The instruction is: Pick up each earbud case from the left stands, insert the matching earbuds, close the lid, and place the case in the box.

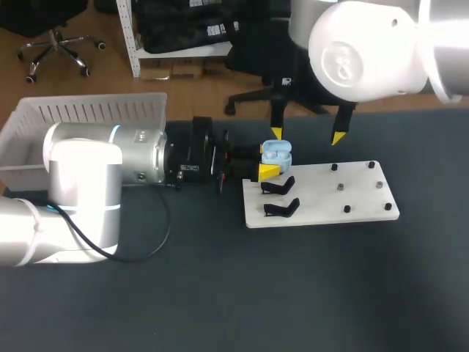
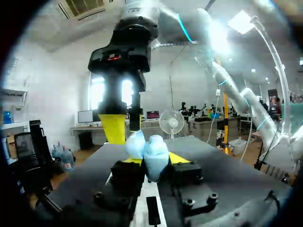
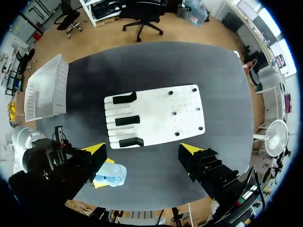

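Left end effector (image 1: 268,163) is pinching case (image 1: 277,152) near board (image 1: 322,194). Likely light, hard, slippery: gripping base sides, sparing lid. Right end effector (image 1: 307,135) is hovering spread.

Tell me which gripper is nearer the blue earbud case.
Left. The left gripper is shut on the earbud case; the right gripper hangs open, one finger just beside it.

I'm holding my left arm (image 1: 139,158) stretched out level, its jaws clamping the earbud case (image 1: 277,152); my right arm (image 1: 366,48) is hanging above, jaws pointing down, spread wide.
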Motion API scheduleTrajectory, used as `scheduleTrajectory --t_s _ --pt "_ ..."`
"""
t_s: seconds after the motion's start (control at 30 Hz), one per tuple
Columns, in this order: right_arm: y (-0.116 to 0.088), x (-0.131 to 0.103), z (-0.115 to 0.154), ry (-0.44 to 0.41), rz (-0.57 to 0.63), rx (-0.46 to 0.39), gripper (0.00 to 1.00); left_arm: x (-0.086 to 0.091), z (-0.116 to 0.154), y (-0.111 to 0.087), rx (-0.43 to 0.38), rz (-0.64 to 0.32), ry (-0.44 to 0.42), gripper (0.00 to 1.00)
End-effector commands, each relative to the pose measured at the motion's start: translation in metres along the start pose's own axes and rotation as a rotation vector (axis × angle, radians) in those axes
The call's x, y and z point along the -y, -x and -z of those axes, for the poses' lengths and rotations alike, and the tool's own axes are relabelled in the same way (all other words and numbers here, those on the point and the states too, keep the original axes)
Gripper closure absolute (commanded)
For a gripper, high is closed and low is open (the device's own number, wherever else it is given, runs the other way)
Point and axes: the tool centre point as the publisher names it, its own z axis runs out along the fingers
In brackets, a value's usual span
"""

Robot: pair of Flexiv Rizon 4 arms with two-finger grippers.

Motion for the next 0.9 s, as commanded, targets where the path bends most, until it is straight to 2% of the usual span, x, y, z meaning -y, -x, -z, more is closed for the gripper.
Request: scheduleTrajectory --t_s 0.03,0.4,0.47,0.63,0.9 --pt "-0.004 -0.001 -0.002 -0.001 0.003 -0.006 0.0 0.0 0.0 0.0 -0.001 0.0 0.002 1.0" --pt "-0.027 -0.005 -0.002 -0.012 0.035 -0.044 0.0 0.0 0.0 0.0 -0.001 0.0 0.002 1.0" --pt "-0.027 -0.003 0.0 -0.025 0.02 0.0 0.0 0.0 0.0 0.0 -0.001 0.0 0.002 1.0" --pt "-0.024 0.01 0.022 0.011 -0.039 0.139 0.0 0.0 0.0 0.0 -0.001 0.0 0.002 1.0" --pt "-0.029 0.042 0.037 0.052 -0.104 0.207 0.0 0.0 0.0 0.0 -0.001 0.0 0.002 1.0"
